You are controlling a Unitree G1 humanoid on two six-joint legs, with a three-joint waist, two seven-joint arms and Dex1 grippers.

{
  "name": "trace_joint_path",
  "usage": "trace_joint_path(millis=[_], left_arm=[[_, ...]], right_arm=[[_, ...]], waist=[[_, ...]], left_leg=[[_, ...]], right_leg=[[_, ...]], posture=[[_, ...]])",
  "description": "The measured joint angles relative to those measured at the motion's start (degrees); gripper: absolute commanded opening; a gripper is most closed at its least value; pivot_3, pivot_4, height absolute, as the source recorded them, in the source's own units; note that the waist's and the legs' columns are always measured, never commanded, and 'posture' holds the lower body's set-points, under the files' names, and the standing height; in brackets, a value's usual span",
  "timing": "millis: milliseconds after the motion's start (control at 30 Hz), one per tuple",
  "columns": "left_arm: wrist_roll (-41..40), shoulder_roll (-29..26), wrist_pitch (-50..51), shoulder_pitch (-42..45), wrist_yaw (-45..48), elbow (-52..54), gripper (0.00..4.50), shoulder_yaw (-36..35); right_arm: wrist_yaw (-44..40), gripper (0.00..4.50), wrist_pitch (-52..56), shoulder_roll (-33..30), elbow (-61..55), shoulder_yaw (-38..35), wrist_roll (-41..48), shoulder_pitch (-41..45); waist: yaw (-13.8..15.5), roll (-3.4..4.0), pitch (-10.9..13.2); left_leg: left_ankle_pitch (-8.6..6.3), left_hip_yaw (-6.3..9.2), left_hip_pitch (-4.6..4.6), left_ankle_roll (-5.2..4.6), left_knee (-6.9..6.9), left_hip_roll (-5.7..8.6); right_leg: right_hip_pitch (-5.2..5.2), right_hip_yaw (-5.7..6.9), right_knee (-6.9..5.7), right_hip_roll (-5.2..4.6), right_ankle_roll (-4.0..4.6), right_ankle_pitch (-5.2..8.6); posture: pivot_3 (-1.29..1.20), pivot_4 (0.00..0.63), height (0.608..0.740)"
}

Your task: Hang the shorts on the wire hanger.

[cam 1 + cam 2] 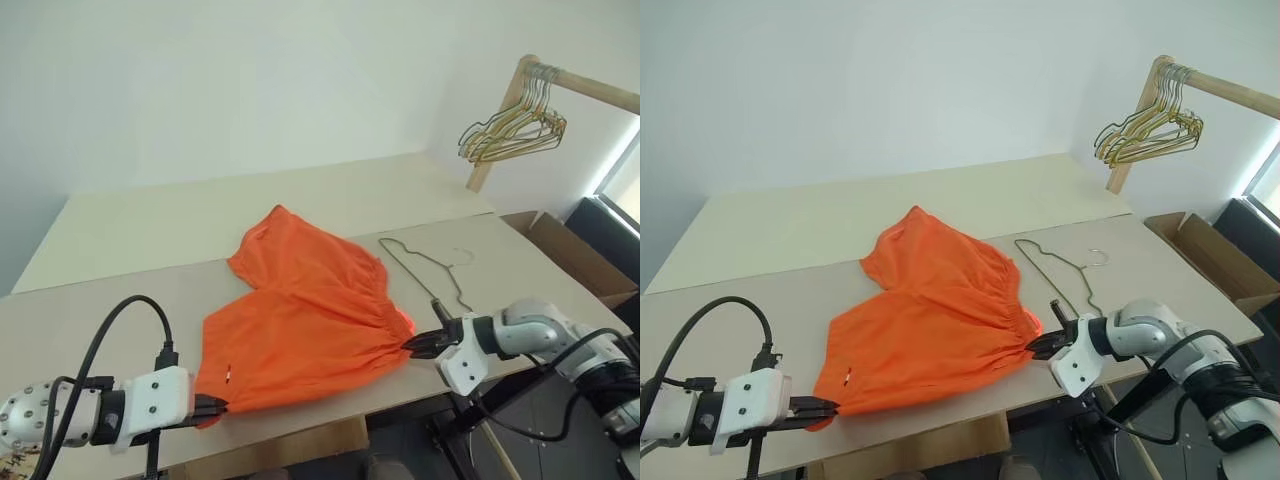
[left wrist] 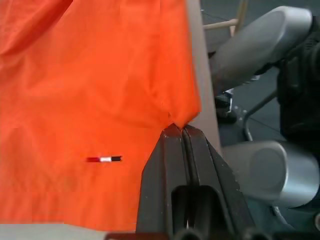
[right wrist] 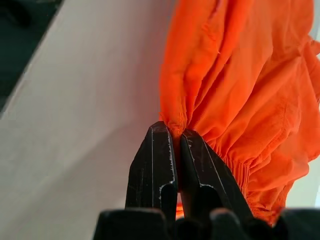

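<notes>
- the shorts [image 1: 305,310] lie spread on the table [image 1: 130,235], near its front edge, with the gathered waistband toward the right and the leg ends toward the left and back.
- the left gripper [image 1: 214,405] is pinched tight on the near left corner of the shorts; in the left wrist view its fingers [image 2: 167,165] meet with a tip of orange cloth caught between them.
- the right gripper [image 1: 420,345] is closed on the waistband at the right end of the shorts; the right wrist view shows bunched fabric squeezed between the two black fingers [image 3: 157,160].
- the wire hanger [image 1: 430,268] lies flat on the table just beside the shorts on the right, its hook pointing to the right; it looks untouched, and no part of the shorts is threaded over it.
- a bunch of other hangers [image 1: 512,130] hangs on a wooden rail [image 1: 585,88] at the back right, well apart from the work.
- judged from this, only the grasp is done: both ends of the shorts are held.
- still left, as i read it: bring the shorts to the hanger, drape or thread them over its bottom wire, and let go so they hang evenly.
</notes>
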State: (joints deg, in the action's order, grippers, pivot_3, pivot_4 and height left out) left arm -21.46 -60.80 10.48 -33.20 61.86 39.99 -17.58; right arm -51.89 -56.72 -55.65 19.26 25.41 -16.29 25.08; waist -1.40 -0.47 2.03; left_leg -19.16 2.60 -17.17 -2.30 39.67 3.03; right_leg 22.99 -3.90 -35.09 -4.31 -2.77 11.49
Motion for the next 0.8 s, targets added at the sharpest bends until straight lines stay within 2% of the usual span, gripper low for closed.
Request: trace_joint_path(millis=[167, 267, 367, 467, 533, 700, 800], left_arm=[[7.2, 4.3, -2.6, 1.1, -1.1, -3.0, 0.0, 11.2], [10.4, 4.7, -3.0, 3.4, -1.0, -5.1, 0.56, 15.0], [11.1, 4.3, -3.3, 7.4, -0.5, -7.0, 1.51, 15.4], [10.3, 5.6, -4.0, 13.0, -1.1, -10.1, 2.47, 14.2], [7.5, 6.7, -3.2, 17.0, -1.2, -11.9, 2.47, 12.5], [-8.7, 3.2, 2.6, 28.7, 4.8, -19.5, 2.47, -3.2], [-14.9, 2.8, 7.2, 33.6, 5.1, -19.7, 2.47, -5.1]], right_arm=[[5.3, 0.04, -0.7, 0.1, 0.1, -2.8, -5.8, -0.7], [8.2, 0.85, -0.1, 1.3, -0.5, -3.9, -7.2, -2.0], [8.0, 1.88, 2.1, 1.3, -3.4, -3.9, -4.7, -4.6], [5.2, 2.9, 5.9, -2.6, -9.1, -4.4, 0.9, -9.8], [3.3, 2.9, 9.0, -5.8, -13.0, -6.0, 5.0, -13.4], [1.4, 2.9, 18.9, -10.2, -22.9, -12.9, 16.2, -21.7], [1.5, 2.9, 26.3, -10.2, -27.5, -18.6, 23.0, -26.7]], waist=[[-0.3, -0.01, 0.0], [-0.4, -0.17, 0.0], [0.1, -0.15, -0.1], [0.8, -0.12, 0.0], [0.9, -0.12, 0.0], [0.1, -0.19, -0.1], [0.1, -0.11, -0.1]], left_leg=[[-0.01, -0.06, -0.04, -0.01, 0.01, 0.04], [-0.01, -0.04, -0.03, -0.02, 0.01, 0.03], [-0.02, -0.01, -0.04, -0.02, 0.01, 0.04], [-0.03, 0.03, -0.13, -0.04, 0.03, 0.06], [-0.03, 0.04, -0.15, -0.05, 0.05, 0.07], [-0.04, 0.07, -0.12, -0.05, 0.03, -0.04], [-0.06, 0.06, -0.15, -0.04, 0.05, 0.02]], right_leg=[[0.02, -0.06, 0.01, -0.05, -0.01, -0.01], [-0.01, -0.05, 0.02, -0.05, 0.0, -0.01], [0.0, -0.05, 0.03, -0.07, -0.01, -0.01], [0.04, -0.03, 0.05, -0.12, -0.03, -0.02], [0.05, -0.03, 0.06, -0.14, -0.06, -0.05], [0.09, 0.1, 0.04, -0.06, -0.05, -0.01], [0.08, 0.06, 0.05, -0.08, -0.11, 0.01]], posture=[[-0.03, 0.012, 0.74], [-0.02, 0.005, 0.74], [-0.02, 0.0, 0.74], [-0.01, 0.0, 0.74], [-0.01, 0.0, 0.74], [-0.03, 0.0, 0.74], [-0.04, 0.0, 0.74]])
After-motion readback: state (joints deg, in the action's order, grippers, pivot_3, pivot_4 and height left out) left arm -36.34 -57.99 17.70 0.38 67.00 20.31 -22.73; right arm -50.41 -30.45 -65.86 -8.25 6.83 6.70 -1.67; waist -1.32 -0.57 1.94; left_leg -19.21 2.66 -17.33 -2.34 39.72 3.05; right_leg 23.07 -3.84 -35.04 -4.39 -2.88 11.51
